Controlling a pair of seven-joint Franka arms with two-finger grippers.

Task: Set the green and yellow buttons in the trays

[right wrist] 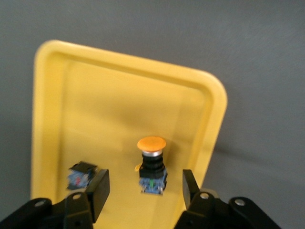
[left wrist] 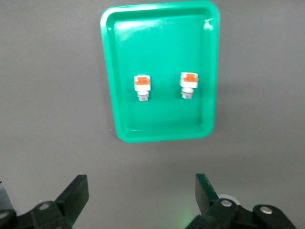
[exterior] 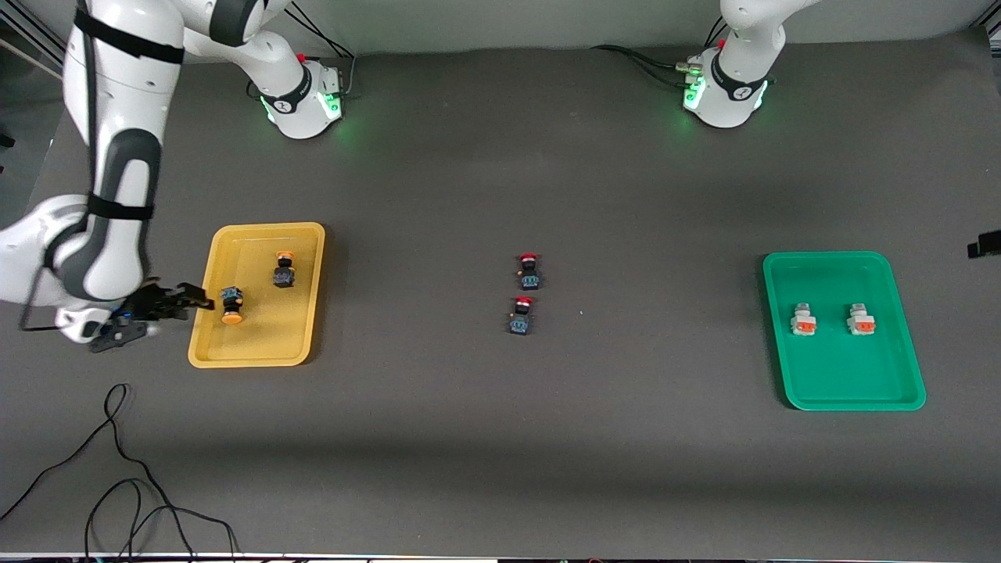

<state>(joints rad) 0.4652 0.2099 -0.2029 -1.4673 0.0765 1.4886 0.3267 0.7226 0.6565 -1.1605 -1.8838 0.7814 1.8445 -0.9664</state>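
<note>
The yellow tray [exterior: 205,344] lies at the right arm's end and holds two yellow-capped black buttons [exterior: 231,305] [exterior: 284,269]. My right gripper [exterior: 194,301] is open and empty at that tray's outer rim. In the right wrist view [right wrist: 144,191] one button [right wrist: 151,167] stands between its fingers' line and the other [right wrist: 80,174] is partly hidden by a finger [right wrist: 97,191]. The green tray [exterior: 844,399] at the left arm's end holds two white buttons [exterior: 803,320] [exterior: 859,320]. My left gripper [left wrist: 141,193] is open and empty, high above the table beside the green tray [left wrist: 162,134].
Two red-capped black switches [exterior: 529,271] [exterior: 522,315] lie on the dark table between the trays. Loose black cables [exterior: 125,485] lie at the table's front edge at the right arm's end. Only a dark part of the left gripper [exterior: 984,244] shows in the front view.
</note>
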